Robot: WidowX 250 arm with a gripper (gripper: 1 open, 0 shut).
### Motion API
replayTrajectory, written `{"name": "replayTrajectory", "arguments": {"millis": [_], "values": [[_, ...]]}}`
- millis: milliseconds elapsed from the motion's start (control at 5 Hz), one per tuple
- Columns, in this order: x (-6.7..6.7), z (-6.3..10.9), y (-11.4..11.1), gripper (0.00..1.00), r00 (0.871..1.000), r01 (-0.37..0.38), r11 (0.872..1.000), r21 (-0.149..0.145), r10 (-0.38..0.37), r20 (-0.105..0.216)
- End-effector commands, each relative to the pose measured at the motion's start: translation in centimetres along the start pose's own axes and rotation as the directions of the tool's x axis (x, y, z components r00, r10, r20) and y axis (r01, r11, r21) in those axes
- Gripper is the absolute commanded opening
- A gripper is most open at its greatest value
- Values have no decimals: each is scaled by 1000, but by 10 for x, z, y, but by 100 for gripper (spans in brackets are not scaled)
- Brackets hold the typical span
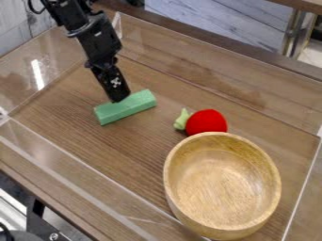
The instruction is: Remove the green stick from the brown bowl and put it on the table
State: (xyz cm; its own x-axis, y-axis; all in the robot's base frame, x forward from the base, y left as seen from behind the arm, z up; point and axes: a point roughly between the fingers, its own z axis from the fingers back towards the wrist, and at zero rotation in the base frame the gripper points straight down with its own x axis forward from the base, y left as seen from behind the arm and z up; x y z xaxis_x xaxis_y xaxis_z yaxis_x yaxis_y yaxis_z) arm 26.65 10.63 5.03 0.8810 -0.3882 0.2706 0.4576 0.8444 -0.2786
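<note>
The green stick (124,107) lies flat on the wood-grain table (75,160), to the left of and outside the brown bowl (224,184). The bowl stands at the front right with nothing in it. My gripper (115,90) points steeply down at the stick's middle, its dark fingertips just above or at the stick's back edge. Its jaws look shut and hold nothing.
A red strawberry-like toy (204,120) with green leaves lies between the stick and the bowl. Low clear plastic walls (25,71) border the tabletop on the left and front. A table leg (296,38) stands at the back right.
</note>
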Motion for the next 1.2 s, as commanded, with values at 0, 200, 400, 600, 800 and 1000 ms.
{"name": "replayTrajectory", "arguments": {"millis": [0, 200, 400, 600, 800, 1000], "values": [[5, 6, 1, 0, 999, 44, 998, 47, -45, 26], [0, -4, 2, 0, 998, 58, 998, 40, -58, 21], [5, -2, 1, 0, 999, 30, 999, 45, -32, 31], [9, 2, 1, 0, 999, 2, 999, 49, -4, 43], [7, 5, 6, 0, 999, 2, 999, 44, -4, 47], [6, 8, 10, 0, 999, 5, 999, 39, -7, 48]]}}
